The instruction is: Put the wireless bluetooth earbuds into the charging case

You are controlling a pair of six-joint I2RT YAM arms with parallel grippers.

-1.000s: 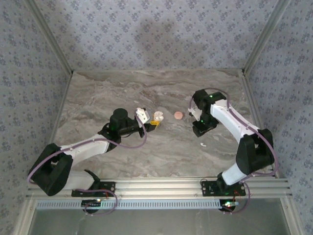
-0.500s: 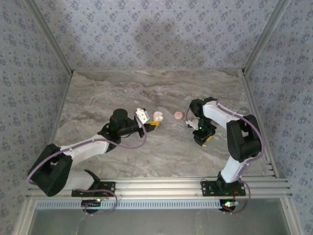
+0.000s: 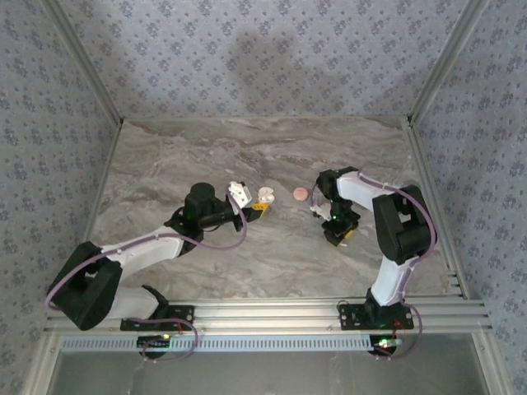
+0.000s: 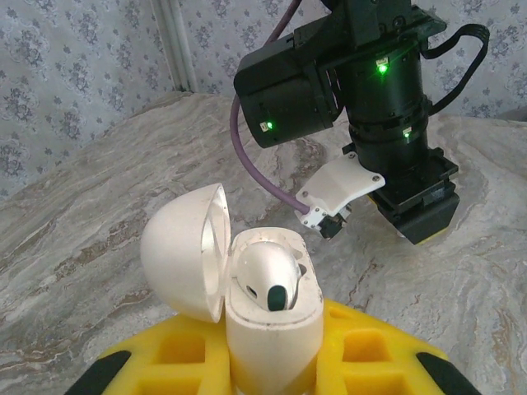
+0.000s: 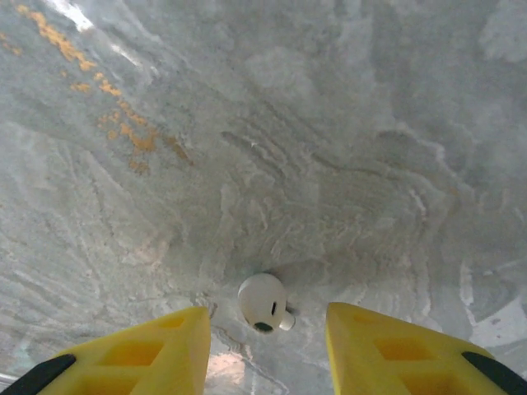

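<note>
My left gripper (image 4: 272, 366) is shut on the white charging case (image 4: 276, 337), holding it upright with its lid (image 4: 183, 251) swung open to the back. One white earbud (image 4: 268, 276) sits in the case. In the top view the case (image 3: 267, 196) is at the table's middle, at my left gripper (image 3: 260, 204). My right gripper (image 5: 268, 329) points straight down at the table, open, its yellow fingers (image 5: 148, 350) on either side of a loose earbud (image 5: 263, 301) without touching it. From above, that earbud peeks out at the right gripper's fingertips.
A small round pink disc (image 3: 300, 194) lies on the marble table (image 3: 247, 148) between the two grippers. The right arm's wrist (image 4: 387, 99) hangs some way to the right of the case. Patterned walls close the back and sides.
The right arm has folded in and its gripper has come down toward the near edge, over the spot where the loose earbud lay. The left arm and the case have stayed still.
</note>
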